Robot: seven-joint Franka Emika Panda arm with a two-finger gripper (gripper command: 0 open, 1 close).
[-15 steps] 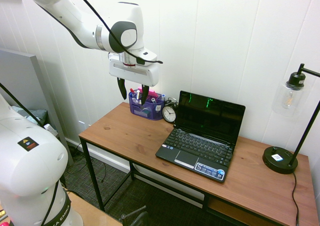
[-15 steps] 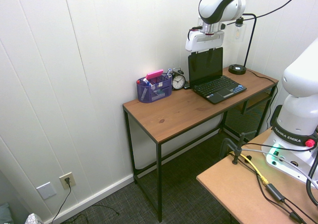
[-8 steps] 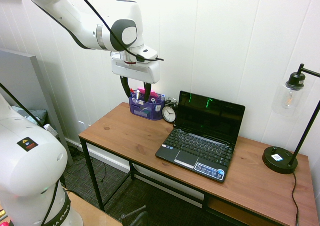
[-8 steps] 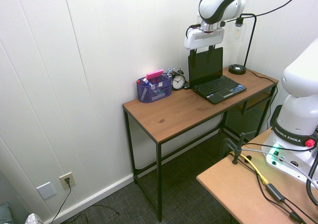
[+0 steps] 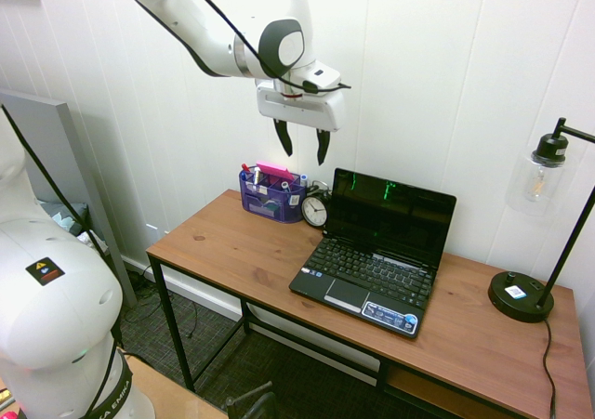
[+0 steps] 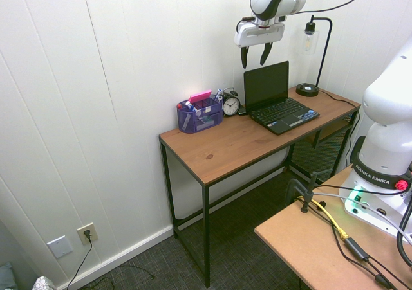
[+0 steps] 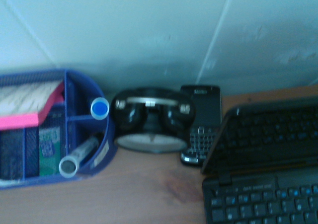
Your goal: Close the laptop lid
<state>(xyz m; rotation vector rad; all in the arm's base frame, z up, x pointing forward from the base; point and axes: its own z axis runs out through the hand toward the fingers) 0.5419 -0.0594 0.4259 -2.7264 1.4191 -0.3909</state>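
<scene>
Although the laptop lid (image 5: 393, 211) stood wide open, leaning a little past upright with its glossy dark screen facing out over the keyboard, nothing was yet touching it. The netbook sat toward the back of the wooden desk (image 5: 244, 245), its lid close to the white panelled wall, with an alarm clock (image 5: 315, 210) and a small phone (image 7: 200, 122) just beside its left edge and a blue organiser (image 5: 271, 195) beyond those. The gripper (image 5: 303, 146) hung well above the desk, above the clock and the lid's near corner, pointing steeply down, its fingers (image 5: 323, 147) spread wide and holding nothing.

The lid looked thin, stiff and light, a rigid panel turning on a hinge that probably offered only mild friction. It likely needed no grasp at all: a push from behind on the top edge, near its middle so the panel would not twist, should fold it down. The matte back probably gave fair grip, while the glossy screen would be slick and easy to mark, so contact there was best avoided. Because the netbook was small and light, a hard shove might slide it forward across the desk.
</scene>
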